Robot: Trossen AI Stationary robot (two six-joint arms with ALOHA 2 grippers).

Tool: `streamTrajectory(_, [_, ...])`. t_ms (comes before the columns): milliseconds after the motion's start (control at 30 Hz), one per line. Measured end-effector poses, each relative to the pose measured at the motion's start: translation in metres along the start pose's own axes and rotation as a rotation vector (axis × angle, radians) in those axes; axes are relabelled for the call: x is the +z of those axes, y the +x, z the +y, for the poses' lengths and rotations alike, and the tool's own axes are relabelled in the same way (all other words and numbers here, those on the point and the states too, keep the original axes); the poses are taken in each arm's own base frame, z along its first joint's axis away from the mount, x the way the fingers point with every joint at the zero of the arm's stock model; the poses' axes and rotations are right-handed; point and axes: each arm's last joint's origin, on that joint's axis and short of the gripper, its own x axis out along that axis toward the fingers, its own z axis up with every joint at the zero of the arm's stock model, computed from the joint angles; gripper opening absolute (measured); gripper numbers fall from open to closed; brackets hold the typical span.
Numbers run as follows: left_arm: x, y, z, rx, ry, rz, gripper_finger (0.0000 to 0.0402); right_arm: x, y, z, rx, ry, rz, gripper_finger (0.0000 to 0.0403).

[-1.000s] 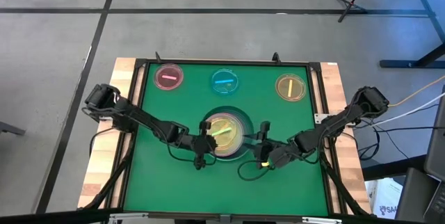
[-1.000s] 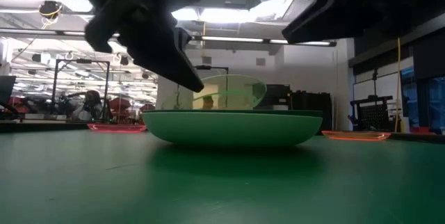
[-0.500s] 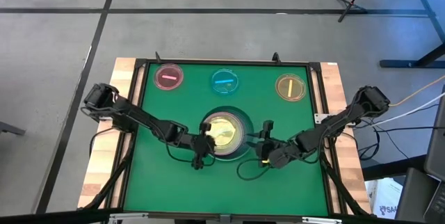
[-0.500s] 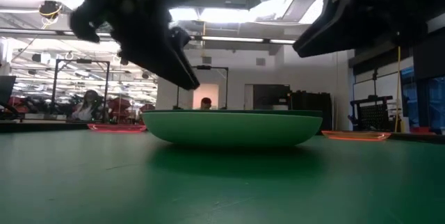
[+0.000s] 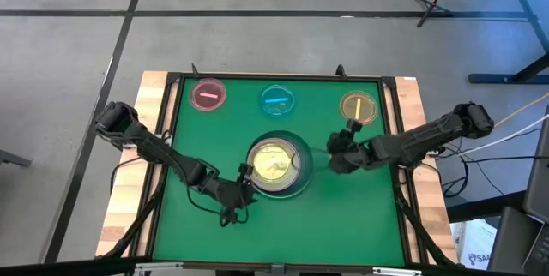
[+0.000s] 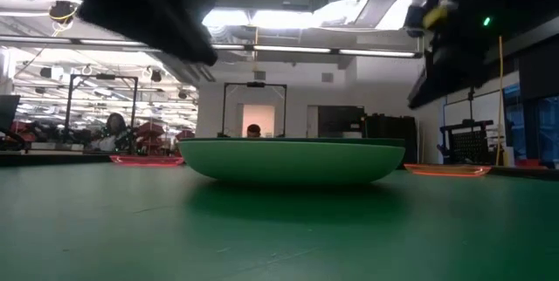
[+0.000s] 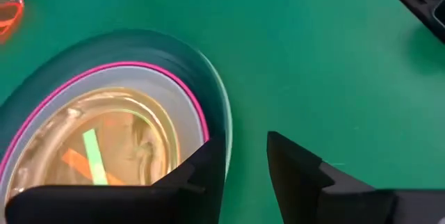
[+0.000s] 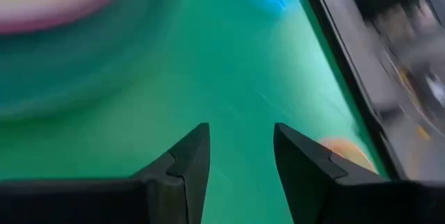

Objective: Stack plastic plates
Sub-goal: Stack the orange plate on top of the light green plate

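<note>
The right gripper, empty with fingers apart, is judged bound for the amber plate just ahead; the stack lies behind.

1. The table has a green mat, framed in black, with pale wood showing at its side edges.
2. The stack of plates has a dark green outer rim, then a pink ring, then pale grey-white; the translucent plates in its middle look amber-yellow, with a light green bar and an orange one showing through.
3. The small pink plate is translucent with a lighter pink bar.
4. The small blue plate carries a bright cyan bar.
5. The small amber plate has a yellow bar.
6. Both arms are dark, nearly black.
7. The floor is grey with dark lines.
</note>
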Motion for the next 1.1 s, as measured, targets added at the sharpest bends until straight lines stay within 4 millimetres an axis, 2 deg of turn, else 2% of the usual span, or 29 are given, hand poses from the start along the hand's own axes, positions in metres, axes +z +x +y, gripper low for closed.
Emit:
streamTrajectory(133, [-0.013, -0.007, -0.003, -0.004, -0.001, -0.061, 0.0099, -0.008, 0.021, -0.023, -0.089, 0.043, 0.144, 0.0149])
streamTrajectory(333, [-0.031, -0.036, 0.011, 0.01, -0.088, -0.238, 0.0099, -0.021, 0.049, -0.053, -0.09, 0.134, 0.309, 0.0149])
streamTrajectory(433, [-0.043, -0.052, 0.018, 0.037, -0.126, -0.323, 0.0099, -0.026, 0.06, -0.065, -0.069, 0.193, 0.353, 0.0149])
streamTrajectory(633, [-0.067, -0.07, 0.026, 0.087, -0.219, -0.406, 0.0099, -0.033, 0.08, -0.086, 0.003, 0.311, 0.369, 0.0149])
streamTrajectory(800, [-0.074, -0.073, 0.028, 0.103, -0.256, -0.41, 0.0099, -0.038, 0.093, -0.105, -0.04, 0.428, 0.33, 0.0149])
streamTrajectory(1100, [-0.075, -0.073, 0.027, 0.092, -0.269, -0.404, 0.0099, -0.052, 0.108, -0.133, -0.1, 0.523, 0.307, 0.0149])
